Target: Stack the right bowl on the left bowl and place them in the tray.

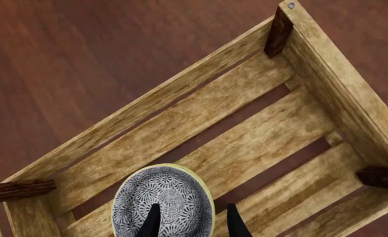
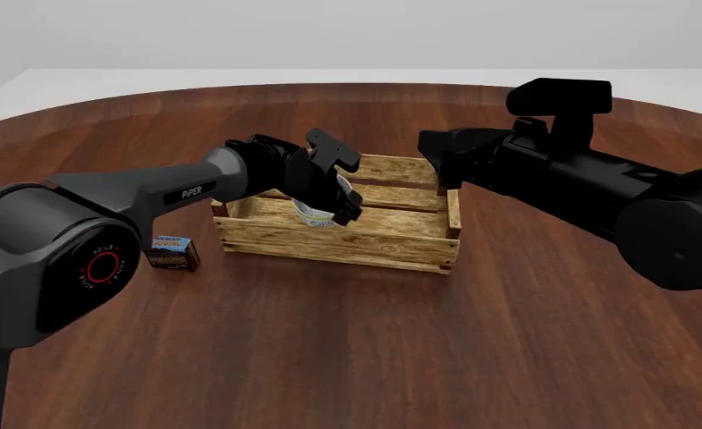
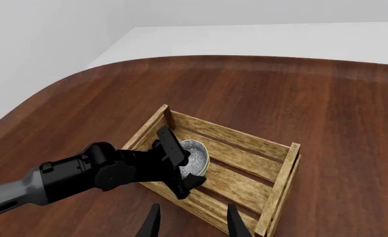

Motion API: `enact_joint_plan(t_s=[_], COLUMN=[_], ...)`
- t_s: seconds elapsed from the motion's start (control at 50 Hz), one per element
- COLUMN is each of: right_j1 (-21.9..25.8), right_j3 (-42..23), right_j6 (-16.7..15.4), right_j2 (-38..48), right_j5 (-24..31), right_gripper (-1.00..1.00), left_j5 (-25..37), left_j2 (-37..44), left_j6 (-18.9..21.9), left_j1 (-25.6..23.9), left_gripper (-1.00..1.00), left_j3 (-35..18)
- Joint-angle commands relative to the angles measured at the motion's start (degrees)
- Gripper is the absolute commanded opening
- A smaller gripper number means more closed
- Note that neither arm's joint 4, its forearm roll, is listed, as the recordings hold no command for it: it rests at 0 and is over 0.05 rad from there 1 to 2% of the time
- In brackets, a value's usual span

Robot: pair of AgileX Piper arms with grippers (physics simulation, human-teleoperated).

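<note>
The left gripper, open around the rim of the stacked bowls, has let them go in the tray; the right gripper hangs spread apart above the tray's edge.

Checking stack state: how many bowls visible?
1 distinct: a speckled off-white round bowl between the left gripper jaws in the wooden slatted tray. A second may be nested underneath, hidden.

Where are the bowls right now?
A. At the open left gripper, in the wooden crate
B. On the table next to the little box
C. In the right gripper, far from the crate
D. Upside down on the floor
A: the left gripper is open around the rim of the bowls, which rest in the tray. The right gripper is open and holds nothing.
</note>
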Motion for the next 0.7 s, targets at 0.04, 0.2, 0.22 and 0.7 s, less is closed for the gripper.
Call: enact_joint_plan(t_s=[0.04, 0.2, 0.22, 0.7], right_j1=[0.0, 0.0, 0.0, 0.0], right_j3=[0.0, 0.0, 0.0, -0.1], right_j6=[0.0, -0.1, -0.1, -0.4], right_j2=[0.2, 0.2, 0.3, 0.0], right_j5=[-0.1, -0.2, -0.2, 0.1], right_gripper=[1.00, 1.00, 1.00, 1.00], left_j5=[-0.3, -1.1, -1.0, -14.7], left_j2=[-0.9, -6.0, -7.4, -32.7], left_j6=[-0.3, -1.2, -1.6, -5.8], left_j1=[-0.1, -1.0, -1.3, 1.1], left_gripper=[1.00, 1.00, 1.00, 1.00], left_j3=[0.5, 3.7, 4.3, 26.6])
